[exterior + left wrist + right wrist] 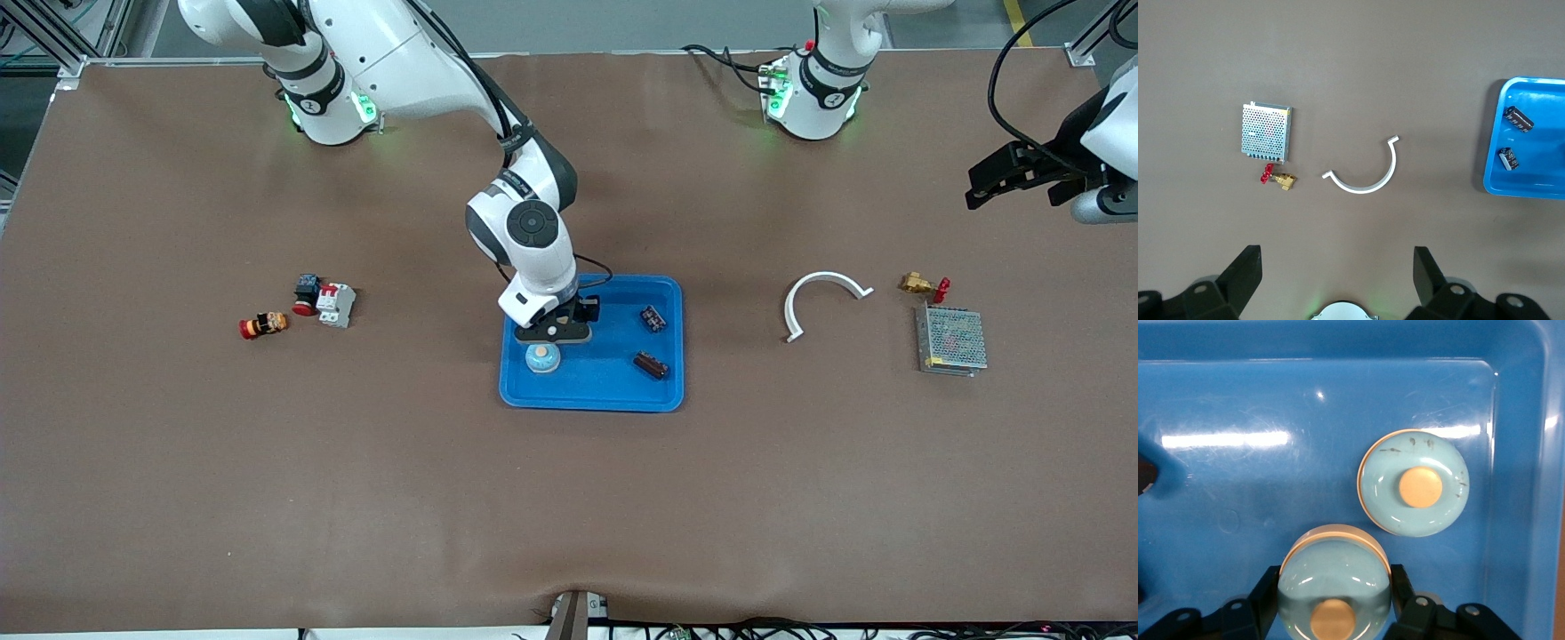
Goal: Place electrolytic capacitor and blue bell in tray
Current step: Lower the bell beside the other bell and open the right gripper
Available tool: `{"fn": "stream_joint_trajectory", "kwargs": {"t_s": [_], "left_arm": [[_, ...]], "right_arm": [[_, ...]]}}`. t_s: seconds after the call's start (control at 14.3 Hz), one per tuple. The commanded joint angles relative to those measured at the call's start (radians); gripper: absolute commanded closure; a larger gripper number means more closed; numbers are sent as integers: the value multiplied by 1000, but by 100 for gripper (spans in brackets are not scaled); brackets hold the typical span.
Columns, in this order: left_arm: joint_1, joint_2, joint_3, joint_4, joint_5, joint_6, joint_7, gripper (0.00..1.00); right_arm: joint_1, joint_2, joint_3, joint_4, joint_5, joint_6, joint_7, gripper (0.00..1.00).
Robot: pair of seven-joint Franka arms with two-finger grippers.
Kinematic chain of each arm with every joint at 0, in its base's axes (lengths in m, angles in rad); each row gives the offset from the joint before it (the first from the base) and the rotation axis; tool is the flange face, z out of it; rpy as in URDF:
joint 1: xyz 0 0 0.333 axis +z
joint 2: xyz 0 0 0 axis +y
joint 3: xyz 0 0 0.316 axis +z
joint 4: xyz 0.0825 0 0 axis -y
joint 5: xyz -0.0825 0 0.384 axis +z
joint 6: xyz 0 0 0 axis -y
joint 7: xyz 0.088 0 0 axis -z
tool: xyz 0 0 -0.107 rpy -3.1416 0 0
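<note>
Right wrist view alone reveals two bells in the tray. One blue bell sits between the fingers of the right gripper, which are opening. A second bell lies loose on the tray floor just beside it, close to the rim. Both are pale blue domes with a tan button on top and a thin tan edge; the loose one has dark scuffs.

Front view shows only the second bell, near the tray corner that is closest to the camera at the right arm's end. The right gripper is low over the tray and hides the bell it is letting go. That view also shows two dark capacitors, one and another, along the tray edge toward the left arm's end.

Left wrist view shows the left gripper with its jaws spread wide and nothing in them. It waits above the table's edge at the left arm's end. Below it lie a white curved clip, a brass valve and a mesh box.
</note>
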Motion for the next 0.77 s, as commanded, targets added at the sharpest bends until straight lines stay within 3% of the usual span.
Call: {"fn": "stream_joint_trajectory", "kwargs": {"t_s": [0.0, 0.35, 0.7], "left_arm": [[-7, 7, 5, 13, 2, 2, 3, 0], [-8, 9, 5, 13, 2, 2, 3, 0], [-8, 9, 5, 13, 2, 2, 3, 0]], "right_arm": [[18, 1, -8, 0, -19, -5, 24, 0], [22, -10, -6, -5, -19, -11, 18, 0], [21, -152, -5, -5, -18, -236, 7, 0]]}}
